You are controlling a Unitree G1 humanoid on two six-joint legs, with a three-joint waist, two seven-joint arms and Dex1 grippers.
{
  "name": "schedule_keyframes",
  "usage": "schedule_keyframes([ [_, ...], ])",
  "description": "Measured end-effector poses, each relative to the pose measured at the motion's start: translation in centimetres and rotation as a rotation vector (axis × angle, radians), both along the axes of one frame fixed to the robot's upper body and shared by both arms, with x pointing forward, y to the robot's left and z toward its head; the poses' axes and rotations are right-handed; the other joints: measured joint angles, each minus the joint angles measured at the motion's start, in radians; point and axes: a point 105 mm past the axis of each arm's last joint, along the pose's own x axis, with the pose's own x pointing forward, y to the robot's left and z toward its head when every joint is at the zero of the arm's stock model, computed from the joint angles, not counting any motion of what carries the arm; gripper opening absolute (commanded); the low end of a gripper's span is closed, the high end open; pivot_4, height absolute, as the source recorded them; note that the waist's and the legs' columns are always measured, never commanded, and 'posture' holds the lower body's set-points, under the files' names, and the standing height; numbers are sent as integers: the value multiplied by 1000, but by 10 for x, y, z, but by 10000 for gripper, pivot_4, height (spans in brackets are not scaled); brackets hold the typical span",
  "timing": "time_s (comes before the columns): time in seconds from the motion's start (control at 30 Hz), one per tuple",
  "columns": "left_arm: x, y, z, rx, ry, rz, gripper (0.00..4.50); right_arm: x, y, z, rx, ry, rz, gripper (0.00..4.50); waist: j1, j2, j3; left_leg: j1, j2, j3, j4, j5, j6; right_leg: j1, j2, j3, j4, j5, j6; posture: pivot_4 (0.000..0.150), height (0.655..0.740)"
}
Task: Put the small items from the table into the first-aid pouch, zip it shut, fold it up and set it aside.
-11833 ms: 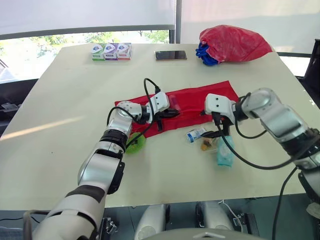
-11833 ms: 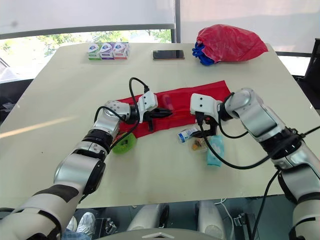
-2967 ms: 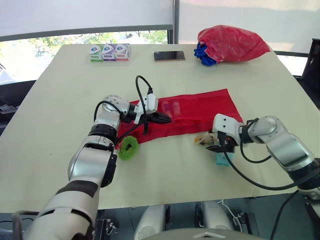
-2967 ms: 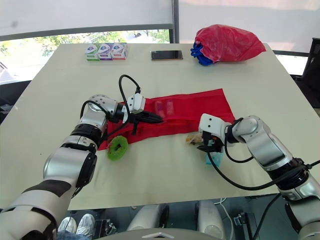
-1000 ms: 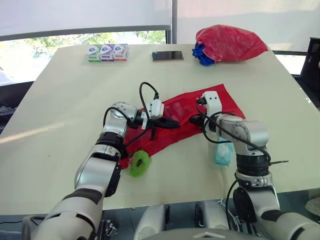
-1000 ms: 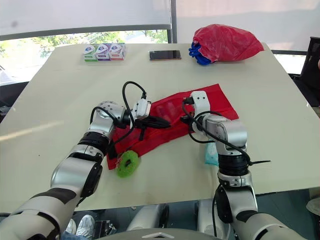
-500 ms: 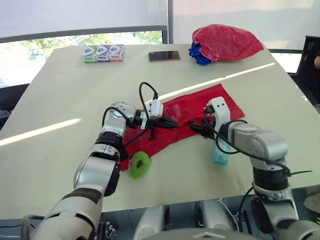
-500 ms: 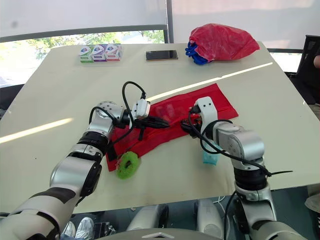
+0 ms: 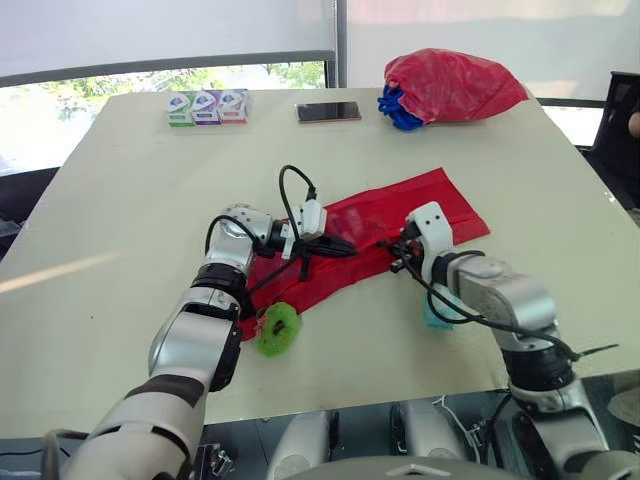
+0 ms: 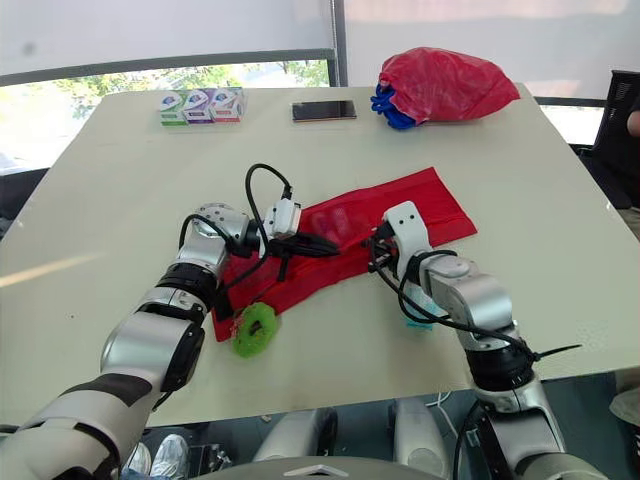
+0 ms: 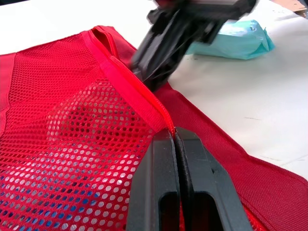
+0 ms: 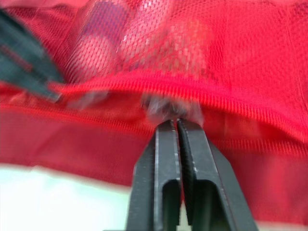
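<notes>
Our left jaws are pressed together, pinching the zipper seam of the red mesh first-aid pouch [image 9: 440, 200], which lies flat on the table [image 9: 130, 200]. Our right jaws, also pressed together, are at a clear plastic packet in the pouch's open mouth. A teal pack [image 11: 236, 41] lies beside the right jaws.

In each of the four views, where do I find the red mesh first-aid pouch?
Left eye view: the red mesh first-aid pouch lies slanted near the picture's middle.
Right eye view: same place.
Left wrist view: its mesh lies under the left end effector.
Right wrist view: its mesh lies past the right end effector.
Shared landmark: the left end effector, shut on the pouch's zipper edge.
</notes>
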Motion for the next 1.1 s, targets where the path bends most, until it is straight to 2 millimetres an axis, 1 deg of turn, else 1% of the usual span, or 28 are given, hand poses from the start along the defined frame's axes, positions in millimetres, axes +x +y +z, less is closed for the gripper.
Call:
schedule_keyframes([
  [0.1, 0, 0, 0, 0, 0, -1, 0, 15, 13, 0, 44, -37, -1, 1580, -3, 0, 0, 0, 0, 0, 0, 0, 0, 0, 0, 0, 0, 0, 0, 1500, 7400],
  [0.2, 0, 0, 0, -1, -1, 0, 0, 23, 20, 2, 74, -75, -2, 1580, -2, 0, 0, 0, 0, -1, 0, 0, 0, 0, 0, 0, 0, 0, 0, 1500, 7400],
  [0.33, 0, 0, 0, -1, -1, 0, 0, 25, 23, 3, 108, -94, -3, 1580, -2, 0, 0, 0, 0, -1, 0, 0, 0, 0, 0, 0, 0, 0, 0, 1500, 7400],
  [0.4, 0, 0, 0, -1, -1, -1, 0, 21, 20, 1, 118, -100, -1, 1580, -1, 0, 0, 0, 0, -1, 0, 0, 0, 0, 0, 0, 0, 0, 0, 1500, 7400],
  [0.43, 0, 0, 0, -1, -1, -1, 0, 17, 18, 0, 121, -102, 6, 1580, 0, 0, 0, 0, 0, -2, 0, 0, 0, 0, 0, 0, 0, 0, 0, 1500, 7400],
  [0.5, 0, 1, -1, 5, -3, 1, 0, -2, 2, -4, 100, -112, 42, 1580, 1, 0, 0, 0, -1, -2, 0, 0, 0, 0, 0, 0, 0, 0, 0, 1500, 7400],
  [0.57, 1, 3, -1, 12, -3, 4, 0, -10, -6, -1, 85, -134, 64, 1580, 0, 0, 0, 0, -1, -1, 0, 0, 0, 0, 0, 0, -1, 0, 0, 1500, 7400],
  [0.6, 2, 3, 0, 24, -10, 1, 0, -25, -13, 6, 78, -187, 109, 1580, 2, 0, 0, 0, -1, -1, 0, 0, 0, 0, 0, 0, -1, 0, 0, 1500, 7400],
  [0.63, 3, 6, 0, 34, -13, 9, 0, -34, -16, 9, 77, -211, 136, 1580, 4, 0, 0, 0, -1, -3, 0, 0, 0, 0, 0, -1, -2, 0, 0, 1500, 7400],
  [0.67, 5, 14, 1, 54, -21, 26, 0, -48, -23, 19, 82, -268, 169, 1580, 2, 0, 0, 0, -1, -3, 0, 0, 0, 0, 1, 0, -2, 0, 0, 1500, 7400],
  [0.7, 6, 16, 1, 69, -26, 28, 0, -52, -28, 25, 83, -298, 174, 1580, 0, 0, 0, 3, -1, -3, -1, 0, 0, 1, 1, 1, -1, 0, 0, 1500, 7400],
  [0.73, 6, 16, 2, 70, -28, 27, 0, -54, -29, 26, 81, -306, 176, 1580, 0, 0, 0, 3, -1, -3, -1, 0, 0, 1, 1, 1, -1, 0, 0, 1500, 7400],
  [0.77, 7, 14, 3, 82, -38, 23, 0, -60, -36, 30, 85, -319, 184, 1580, 3, 0, 0, 4, -1, -3, -1, 0, 1, 2, 1, 1, -1, 0, 0, 1500, 7400],
  [0.8, 10, 19, 5, 112, -55, 29, 0, -72, -50, 35, 82, -334, 195, 1580, 8, 0, 0, 4, -1, -4, -1, -1, 1, 3, 1, 0, -2, 0, 0, 1500, 7400],
  [0.83, 12, 32, 8, 142, -62, 56, 0, -78, -62, 40, 73, -344, 185, 1580, 7, -1, 0, 4, -1, -4, -1, -1, 1, 3, 1, 0, -2, 0, 0, 1500, 7400],
  [0.87, 13, 39, 10, 159, -70, 72, 0, -81, -74, 44, 67, -353, 166, 1580, 4, -1, 0, 6, -1, -2, -1, -1, 1, 3, 1, 1, -2, 0, 0, 1500, 7400],
  [0.9, 14, 41, 10, 166, -74, 75, 0, -83, -78, 46, 64, -356, 159, 1580, 4, -1, 0, 6, -1, -2, -2, -1, 2, 4, 1, 1, -1, 0, 0, 1500, 7400],
  [1.0, 16, 45, 13, 205, -96, 73, 0, -99, -98, 57, 88, -353, 172, 8678, 10, -1, 0, 7, -1, -2, -2, -3, 4, 5, 1, 1, -2, 0, 0, 1500, 7400],
  [1.1, 19, 50, 15, 224, -98, 98, 0, -112, -118, 68, 123, -350, 163, 23128, 18, -1, 1, 8, -1, -2, -1, -3, 5, 6, 1, 1, -3, 0, 0, 1500, 7400],
])
